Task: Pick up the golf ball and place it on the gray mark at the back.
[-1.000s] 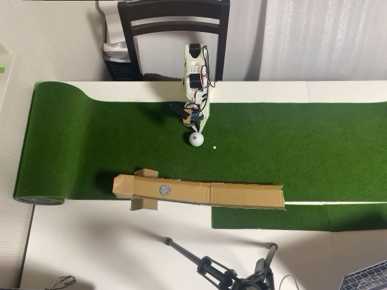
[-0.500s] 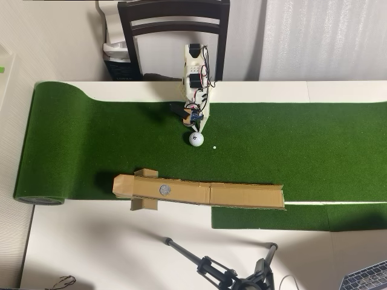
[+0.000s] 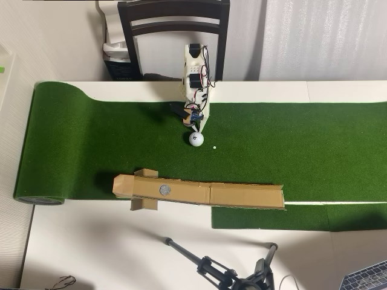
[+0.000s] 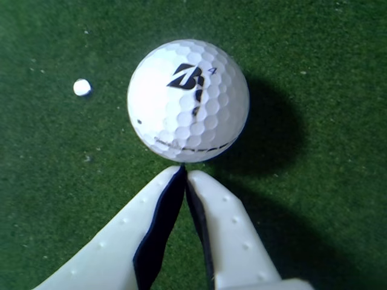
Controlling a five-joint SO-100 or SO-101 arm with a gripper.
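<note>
The white golf ball (image 3: 196, 139) (image 4: 188, 99) with a dark logo rests on the green turf. My gripper (image 3: 195, 128) (image 4: 184, 171) sits right behind it, shut, its white fingertips pressed together and just meeting the ball's near edge in the wrist view; nothing is held. The gray mark (image 3: 164, 189) is a round spot on the tan cardboard strip (image 3: 242, 194), below and left of the ball in the overhead view.
A tiny white dot (image 3: 214, 146) (image 4: 81, 87) lies on the turf beside the ball. The green mat (image 3: 91, 145) covers the table, rolled up at the left. A chair (image 3: 174, 27) stands behind the arm; a tripod (image 3: 224, 272) lies at the bottom.
</note>
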